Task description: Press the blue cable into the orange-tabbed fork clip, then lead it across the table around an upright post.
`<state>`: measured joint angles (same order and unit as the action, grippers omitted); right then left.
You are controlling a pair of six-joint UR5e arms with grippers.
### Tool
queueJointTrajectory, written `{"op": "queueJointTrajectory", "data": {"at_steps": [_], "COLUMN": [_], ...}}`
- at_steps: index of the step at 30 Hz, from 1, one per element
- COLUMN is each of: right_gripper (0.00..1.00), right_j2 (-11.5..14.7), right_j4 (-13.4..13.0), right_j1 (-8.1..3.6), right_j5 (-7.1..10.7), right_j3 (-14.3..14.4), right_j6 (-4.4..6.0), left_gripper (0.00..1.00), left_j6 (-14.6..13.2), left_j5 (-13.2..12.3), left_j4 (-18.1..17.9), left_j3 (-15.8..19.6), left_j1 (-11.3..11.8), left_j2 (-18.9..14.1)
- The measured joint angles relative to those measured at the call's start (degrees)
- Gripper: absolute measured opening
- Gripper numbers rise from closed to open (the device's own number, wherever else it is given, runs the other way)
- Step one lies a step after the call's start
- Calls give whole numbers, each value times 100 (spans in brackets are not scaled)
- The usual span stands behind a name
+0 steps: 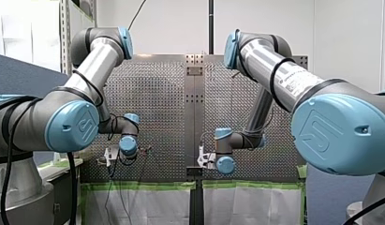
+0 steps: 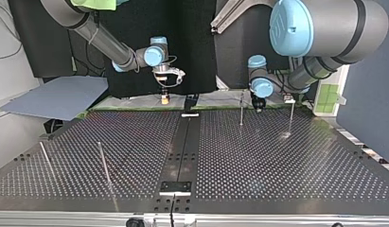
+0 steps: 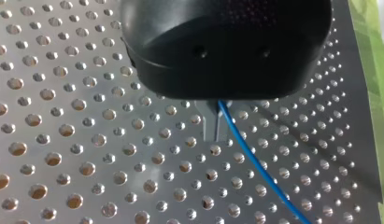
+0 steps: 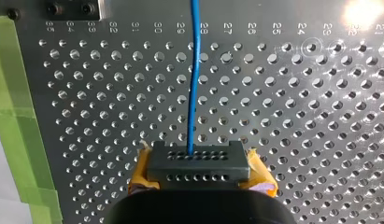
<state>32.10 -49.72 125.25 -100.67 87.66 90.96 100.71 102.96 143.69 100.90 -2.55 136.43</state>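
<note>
My right gripper (image 4: 198, 163) hangs just beside the arm-side end of the table's middle strip (image 2: 182, 142). Its yellow pads (image 4: 143, 173) flank a dark block (image 4: 199, 158) pierced with rows of holes. The blue cable (image 4: 194, 84) meets the top of that block and runs straight ahead over the table (image 2: 277, 165). I cannot tell whether the gripper is clamped on it. My left gripper (image 2: 257, 105) is on the other side of the strip, farther from it, at the same edge. In its wrist view the grey tips show below the black body, closed together at the cable. The cable comes out from under it alongside the grey tips (image 3: 212, 126) and trails away across the holes. I cannot pick out the orange-tabbed fork clip with any certainty, so the pressing step cannot be confirmed. The cable rounds no post in any view, so I judge the routing to be wholly ahead. Both arms are folded low, with elbows raised, forearms dropped and wrists bent so the grippers point down at the table. On the left gripper's side of the strip, one post (image 2: 241, 108) stands just beside that gripper and another (image 2: 291, 118) beyond it. Two more (image 2: 103, 163) stand on the strip's opposite side, well apart from either gripper.
</note>
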Motion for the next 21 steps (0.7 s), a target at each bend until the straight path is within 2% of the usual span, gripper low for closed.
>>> {"op": "queueJointTrajectory", "data": {"at_steps": [1,2,3,4,5,6,7,8,10,11,17,21], "right_gripper": [0,0,0,0,0,0,0,0,0,0,0,0], "right_j2": [0,0,-1,0,0,-1,-2,-1,-1,-3,-4,-4], "right_j4": [10,22,30,38,46,52,56,61,65,71,106,110], "right_j1": [0,0,0,-1,-1,-1,-1,-1,0,-1,3,4], "right_j5": [1,2,2,2,2,3,3,5,7,8,4,3], "right_j3": [-3,-4,-4,-5,-5,-5,-5,-6,-8,-8,-7,-7], "right_j6": [-2,-6,-10,-14,-18,-20,-22,-25,-28,-29,-33,-33], "left_gripper": [0,11,17,17,32,55,55,63,63,100,100,100], "left_j6": [-5,-13,-29,-40,-49,-57,-61,-64,-59,-52,154,331], "left_j5": [-2,-4,-8,-10,-8,-10,-19,-37,-111,-148,-258,-438], "left_j4": [3,8,14,22,32,50,64,77,101,111,161,167], "left_j3": [0,0,1,2,3,4,4,4,11,19,208,359], "left_j1": [5,9,15,18,20,22,22,22,30,34,87,89], "left_j2": [0,0,0,0,0,0,0,0,1,1,-3,-20]}}
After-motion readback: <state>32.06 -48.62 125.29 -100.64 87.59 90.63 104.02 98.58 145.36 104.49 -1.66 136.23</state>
